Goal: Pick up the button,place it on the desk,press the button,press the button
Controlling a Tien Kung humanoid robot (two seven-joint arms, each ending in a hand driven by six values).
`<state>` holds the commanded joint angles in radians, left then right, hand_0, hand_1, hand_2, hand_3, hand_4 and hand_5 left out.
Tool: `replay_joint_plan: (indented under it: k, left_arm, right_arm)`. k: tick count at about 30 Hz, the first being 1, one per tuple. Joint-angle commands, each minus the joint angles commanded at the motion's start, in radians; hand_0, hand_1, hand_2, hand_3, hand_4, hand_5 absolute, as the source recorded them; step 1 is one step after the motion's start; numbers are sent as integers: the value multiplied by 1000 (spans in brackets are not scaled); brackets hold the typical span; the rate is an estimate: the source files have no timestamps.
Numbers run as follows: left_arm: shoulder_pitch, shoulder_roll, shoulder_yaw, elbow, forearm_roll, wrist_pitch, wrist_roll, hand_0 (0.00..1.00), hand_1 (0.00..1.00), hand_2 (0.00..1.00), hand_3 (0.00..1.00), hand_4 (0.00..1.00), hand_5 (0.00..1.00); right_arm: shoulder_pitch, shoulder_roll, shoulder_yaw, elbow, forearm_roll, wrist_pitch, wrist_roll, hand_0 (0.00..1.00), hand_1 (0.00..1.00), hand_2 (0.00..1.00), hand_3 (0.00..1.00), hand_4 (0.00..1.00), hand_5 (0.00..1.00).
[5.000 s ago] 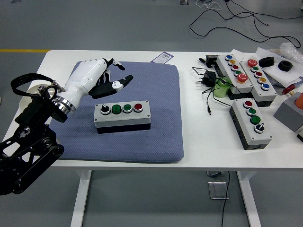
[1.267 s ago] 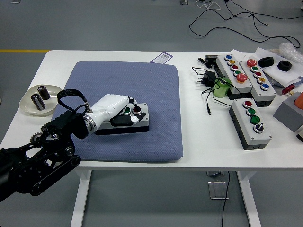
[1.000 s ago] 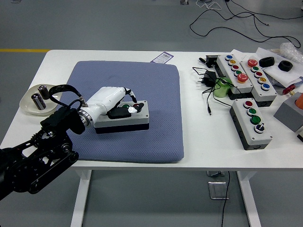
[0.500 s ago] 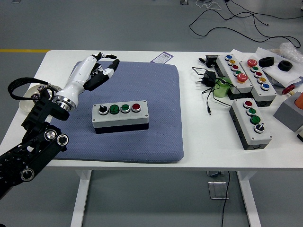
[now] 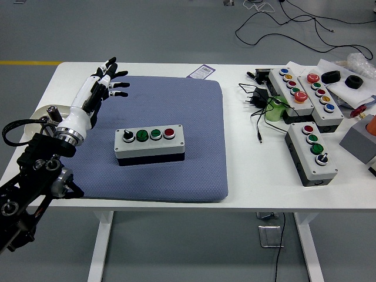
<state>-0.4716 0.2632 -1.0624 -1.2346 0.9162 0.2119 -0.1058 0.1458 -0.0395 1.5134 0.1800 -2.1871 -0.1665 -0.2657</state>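
Grey four-button control box (image 5: 150,144) on blue mat, long axis 9-to-3; left hand (image 5: 97,89) at its 10 o'clock, fingers spread, holding nothing

Light was bright and even, probably from overhead. The button box (image 5: 150,144) cast only a faint shadow on the blue mat (image 5: 154,138). Focus stayed sharp around it, without glare.
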Motion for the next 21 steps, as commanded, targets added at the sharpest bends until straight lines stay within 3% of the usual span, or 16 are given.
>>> replay_joint_plan:
  k: [5, 14, 21]
  left_arm:
    - [11, 5, 5, 20, -159, -39, -1, 789, 848, 915, 918, 658, 998]
    - [18, 6, 0, 63, -209, -109, 16, 785, 847, 889, 886, 659, 998]
    - [30, 12, -22, 71, -181, -134, 31, 772, 825, 845, 820, 661, 998]
  right_arm:
    - [0, 1, 1, 0, 1, 0, 0, 672, 646, 690, 636, 313, 192]
    - [-2, 1, 4, 0, -2, 0, -1, 672, 646, 690, 636, 313, 192]
    - [-5, 1, 12, 0, -7, -1, -1, 672, 646, 690, 636, 313, 192]
